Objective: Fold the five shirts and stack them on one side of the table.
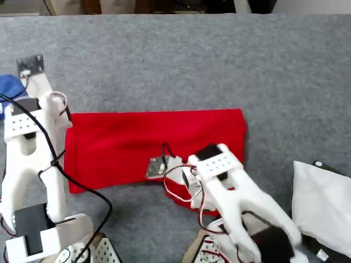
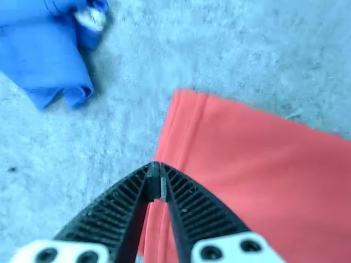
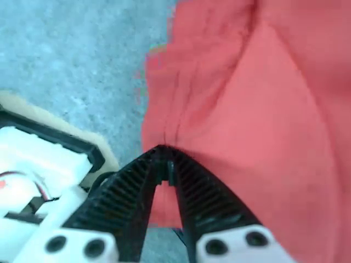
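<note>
**Operator:** How far along am I?

**Spotter:** Early, I'd say. Start at your right end effector (image 3: 164,164). Its jaws are together, and the red shirt (image 3: 263,137) lies loose beneath the tips, so it doesn't look clamped on the cloth. Your left end effector (image 2: 156,183) is pressed together too, right at the shirt's side edge. I cannot tell whether it has any cloth pinched.

**Operator:** And the shirt itself?

**Spotter:** It lies in the middle of the desk (image 1: 219,66) as a wide flat band, with a little bunched up under your right arm. That reads as one fold at most. It needs at least another before it is a packet you can stack.

**Operator:** The others?

**Spotter:** A blue shirt (image 2: 49,49) sits crumpled near the red one's far left corner, unfolded. A white shirt (image 1: 321,205) rests at the right edge, apart from the red. It may be folded, but I can't be sure. I count three shirts, and no stack is built yet, so most of the job is left.
</note>
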